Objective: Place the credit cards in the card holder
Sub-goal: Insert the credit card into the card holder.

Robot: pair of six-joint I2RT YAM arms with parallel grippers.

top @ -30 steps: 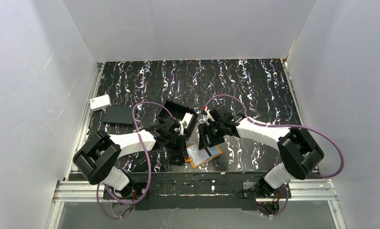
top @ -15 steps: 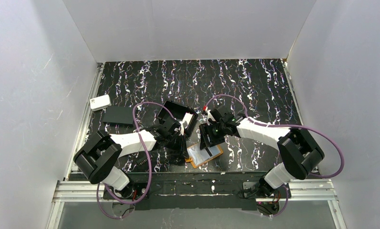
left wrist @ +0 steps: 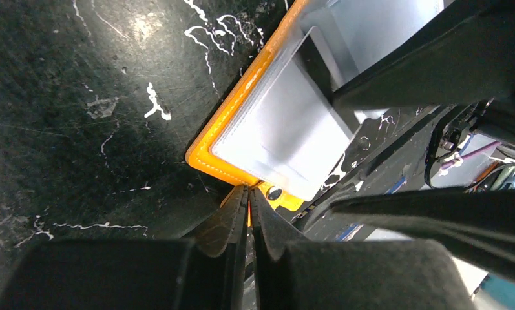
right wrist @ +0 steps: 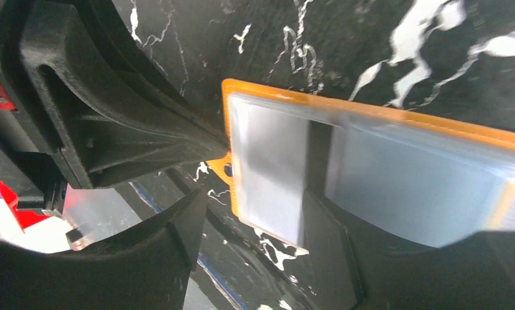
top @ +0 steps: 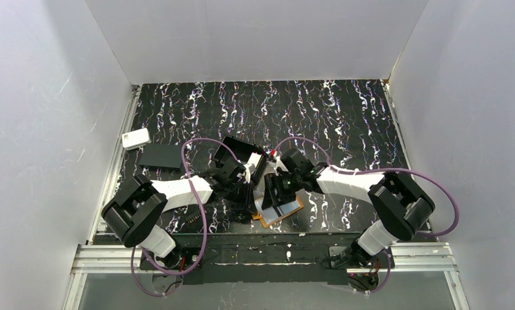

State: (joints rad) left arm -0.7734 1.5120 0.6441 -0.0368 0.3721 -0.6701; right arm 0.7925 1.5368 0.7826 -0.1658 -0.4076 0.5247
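Seen from above, your left gripper [top: 247,196] and right gripper [top: 275,196] meet near the table's front edge over the small orange-tan leather-like bifold card holder [top: 287,210], which lies open and flat. A pale patch in the black open box tray [top: 236,147] just behind may be the thin plastic credit cards [top: 257,160], though you cannot be sure from here. On the left wrist view, your left jaws are pinched fully together on the holder's small orange tab [left wrist: 247,201], pinning that corner. On the right wrist view, your right jaws stand wide apart, gripping nothing, with one finger [right wrist: 325,245] resting over the see-through pocket [right wrist: 271,174]; whether a card sits under that film is unclear. Watch that thin tab hold: if the right finger drags across the film, the holder could twist out of the pinch or fold shut, and the pocket mouth could crease closed.
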